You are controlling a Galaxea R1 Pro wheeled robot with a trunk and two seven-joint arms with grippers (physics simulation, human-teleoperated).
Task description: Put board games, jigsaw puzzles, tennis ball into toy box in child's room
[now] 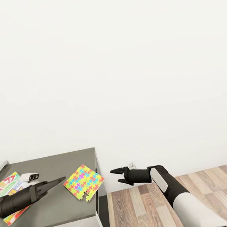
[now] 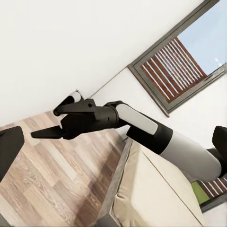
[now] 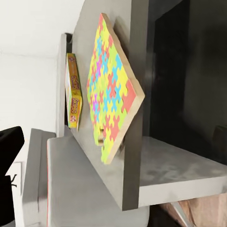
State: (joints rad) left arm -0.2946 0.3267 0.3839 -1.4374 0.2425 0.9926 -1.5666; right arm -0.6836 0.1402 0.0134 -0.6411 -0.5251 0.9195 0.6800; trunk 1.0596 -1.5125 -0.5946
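The dark grey desk top [image 1: 52,164] fills the head view's 8 o'clock corner, ending at a white side panel beside the wood-plank floor [image 1: 140,210]. On it, close to its right edge, lies a thin flat jigsaw puzzle mat [image 1: 83,182] of yellow, pink, green and blue pieces, turned like a diamond, one corner reaching out past the desk's edge. At 9 o'clock from the mat sits a flat printed board game box [image 1: 10,198] with red, yellow and green artwork, partly hidden by the black left arm.

The left claw [image 1: 59,180] hovers over the desk between box and mat, its dark fingers drawn to a narrow point (whether they quite meet cannot be told). The small white and black part just behind it is the left arm's own wrist camera.

The right claw [image 1: 116,175] hangs off the desk, above the floor at 3 o'clock from the mat, fingers apart with nothing between them; the left wrist view shows the same spread fingers [image 2: 45,133] above the planks, with the beige mattress of the bed [image 2: 156,189] and a grey-framed window [image 2: 184,61] beyond.

The right wrist view faces the mat [image 3: 111,90] edge-on, with the box's yellow side [image 3: 73,92] behind it.
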